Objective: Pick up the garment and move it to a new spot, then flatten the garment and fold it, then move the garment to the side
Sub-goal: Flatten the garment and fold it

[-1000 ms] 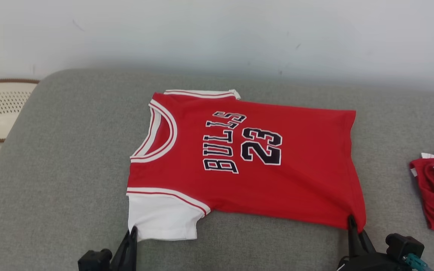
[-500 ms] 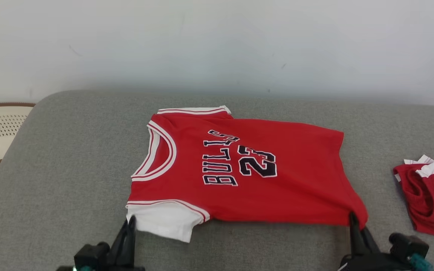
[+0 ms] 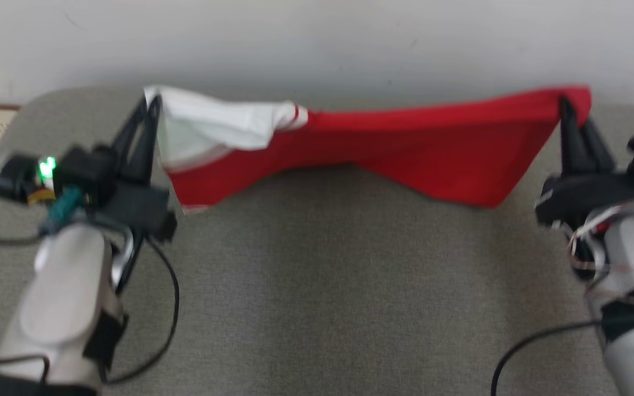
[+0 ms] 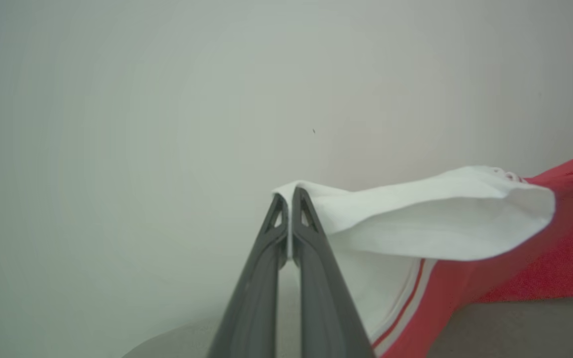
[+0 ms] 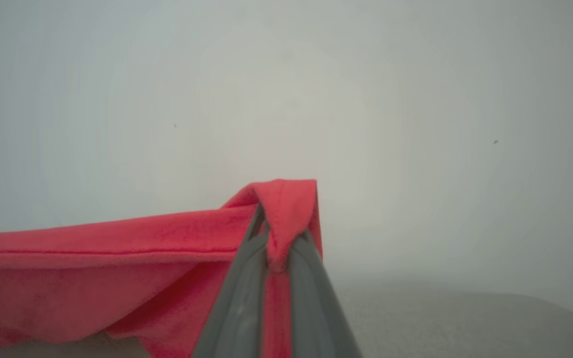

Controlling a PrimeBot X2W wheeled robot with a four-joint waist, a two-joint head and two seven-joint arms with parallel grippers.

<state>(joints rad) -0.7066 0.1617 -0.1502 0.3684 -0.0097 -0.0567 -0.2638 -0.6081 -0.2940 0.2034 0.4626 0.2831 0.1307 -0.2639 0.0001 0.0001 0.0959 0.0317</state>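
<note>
Garment (image 3: 405,148): lifted off the grey padded surface (image 3: 317,286) and stretched between both arms close to the wall. Middle sagging, lowest edge possibly brushing the padding, though blur hides contact.
Left jaws: pinched tight on the edge of the white sleeve (image 4: 416,219).
Right jaws: clamped on a bunched red hem corner (image 5: 286,209).
Risk: thin sleeve pinch slipping under tension; uneven pull skewing the lay-down; sagging middle dragging and creasing.
Writing: none readable from this side.
</note>
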